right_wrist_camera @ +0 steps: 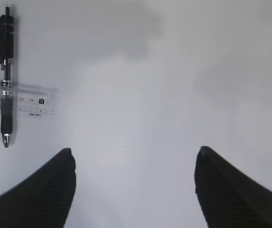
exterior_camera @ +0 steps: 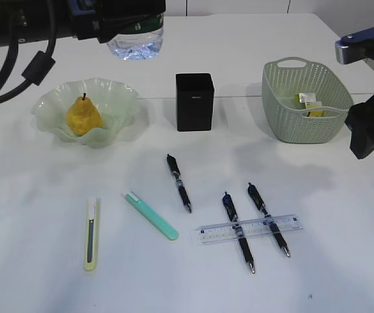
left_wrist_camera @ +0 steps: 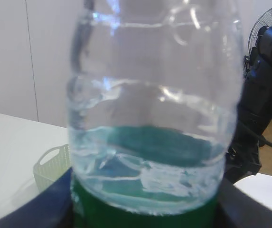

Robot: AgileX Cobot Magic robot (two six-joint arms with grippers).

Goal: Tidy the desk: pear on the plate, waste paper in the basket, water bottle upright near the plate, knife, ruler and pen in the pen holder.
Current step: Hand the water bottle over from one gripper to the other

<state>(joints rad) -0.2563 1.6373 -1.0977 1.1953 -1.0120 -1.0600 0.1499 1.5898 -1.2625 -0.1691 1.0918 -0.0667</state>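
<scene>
Probably a lab: white table [exterior_camera: 30, 274], bare walls.

In your right wrist view, the right gripper [right_wrist_camera: 133, 156] hangs over bare white table [right_wrist_camera: 173, 95] with its two dark, ribbed fingers [right_wrist_camera: 41, 190] spread wide apart and nothing between them. At the upper left you see a black pen [right_wrist_camera: 6, 76] lying along the vertical of the picture, tip toward the bottom. It crosses over a clear ruler [right_wrist_camera: 26, 101], which runs off the left edge. Both lie well apart from the fingers.
</scene>
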